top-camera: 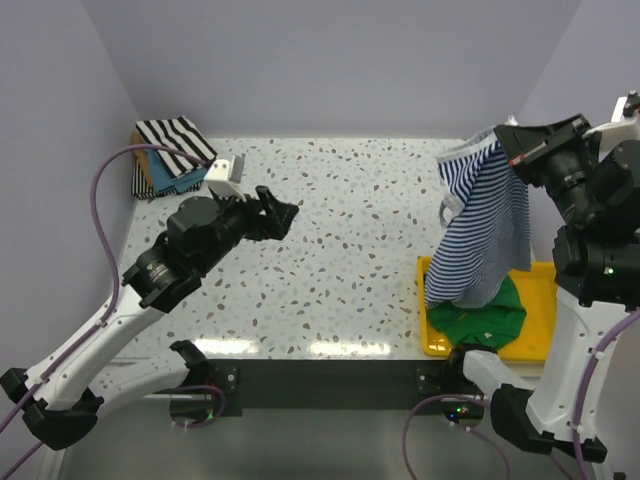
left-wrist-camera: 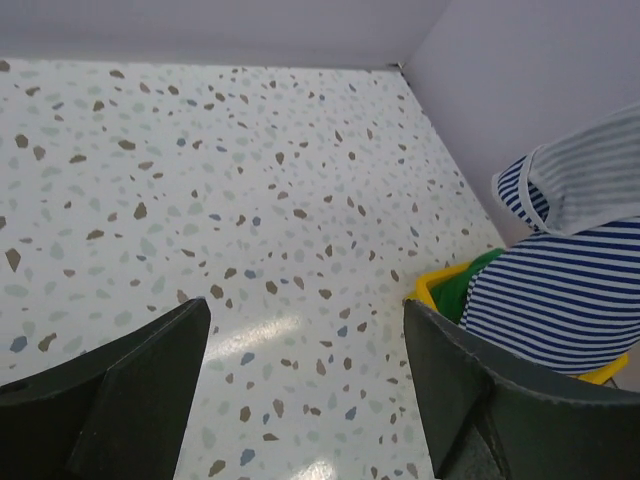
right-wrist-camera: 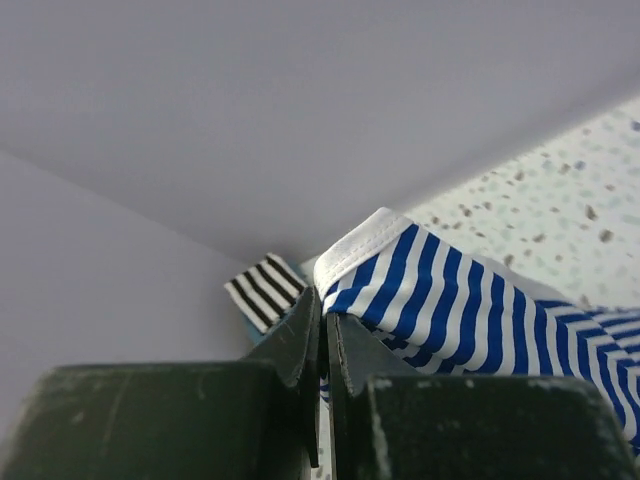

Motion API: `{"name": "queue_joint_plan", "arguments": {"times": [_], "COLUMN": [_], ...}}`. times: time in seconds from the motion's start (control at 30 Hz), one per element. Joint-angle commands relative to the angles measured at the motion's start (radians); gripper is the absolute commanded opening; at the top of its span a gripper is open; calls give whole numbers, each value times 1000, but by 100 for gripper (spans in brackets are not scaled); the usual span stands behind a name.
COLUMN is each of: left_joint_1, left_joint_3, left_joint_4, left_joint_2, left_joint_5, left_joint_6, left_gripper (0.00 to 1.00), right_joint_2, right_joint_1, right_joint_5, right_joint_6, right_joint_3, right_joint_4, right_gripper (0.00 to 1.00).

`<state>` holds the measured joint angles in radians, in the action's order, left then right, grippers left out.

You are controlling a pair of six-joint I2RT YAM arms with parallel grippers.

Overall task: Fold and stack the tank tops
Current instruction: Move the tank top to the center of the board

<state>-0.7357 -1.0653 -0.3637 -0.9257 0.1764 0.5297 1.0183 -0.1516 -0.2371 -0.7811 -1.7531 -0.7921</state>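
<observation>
The right fingers [right-wrist-camera: 300, 335] are clamped on the white-edged hem of the blue-striped tank top [top-camera: 480, 230], which hangs over the yellow tray [top-camera: 540, 300] and hides part of the green tank top [top-camera: 488, 320] lying there, while the left fingers [left-wrist-camera: 150, 385] gape wide, holding nothing, above the worktop [top-camera: 340, 250].

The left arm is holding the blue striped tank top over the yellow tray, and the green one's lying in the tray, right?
Not the left arm: the right gripper is shut on the blue striped tank top, as the right wrist view shows. The left gripper is open and empty. The green tank top does lie in the yellow tray.
</observation>
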Motion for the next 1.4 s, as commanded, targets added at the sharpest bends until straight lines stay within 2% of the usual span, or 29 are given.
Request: {"name": "queue_joint_plan", "arguments": {"times": [0.0, 0.1, 0.27, 0.47, 0.53, 0.57, 0.67, 0.73, 0.8, 0.83, 0.9, 1.0, 1.1, 1.23, 1.37], "left_joint_1": [6, 6, 6, 6, 6, 6, 6, 6, 7, 6, 7, 6, 6, 6, 2], "left_joint_3": [-97, -130, -162, -200, -206, -206, -209, -211, -211, -209, -209, -179, -119, 38, 235], "left_joint_4": [-29, -41, -60, -96, -110, -112, -127, -136, -139, -141, -147, -138, -130, -100, -22], "left_joint_2": [34, 39, 36, 47, 57, 59, 67, 57, 39, 30, 5, -12, -25, -51, -65], "left_joint_5": [116, 141, 178, 221, 239, 248, 282, 298, 313, 316, 318, 311, 279, 190, 39], "left_joint_6": [-39, -42, -37, -39, -39, -39, -48, -53, -53, -51, -46, -30, 1, 65, 130], "left_gripper": [83, 84, 84, 84, 84, 84, 84, 85, 85, 85, 85, 85, 84, 76, 66], "right_joint_2": [69, 133, 305, 434, 489, 512, 626, 684, 742, 779, 922, 1063, 1077, 985, 996], "right_joint_1": [6, 79, 497, 818, 929, 952, 962, 943, 896, 832, 801, 796, 794, 793, 793], "right_joint_5": [-185, -177, 118, 336, 458, 491, 571, 645, 606, 537, 532, 660, 778, 757, 762], "right_joint_6": [-110, -126, 20, 130, 192, 203, 220, 236, 224, 191, 190, 224, 211, 198, 209], "right_joint_3": [-124, -209, -400, -509, -548, -568, -664, -642, -629, -653, -706, -781, -723, -499, -523], "right_joint_4": [192, 217, 122, 114, 105, 81, -13, -7, 8, 2, -24, -41, -27, 106, 81], "right_gripper": [0, 0, 0, 0, 0, 0, 0, 0, 0, 0, 0, 0, 0, 0, 0]}}
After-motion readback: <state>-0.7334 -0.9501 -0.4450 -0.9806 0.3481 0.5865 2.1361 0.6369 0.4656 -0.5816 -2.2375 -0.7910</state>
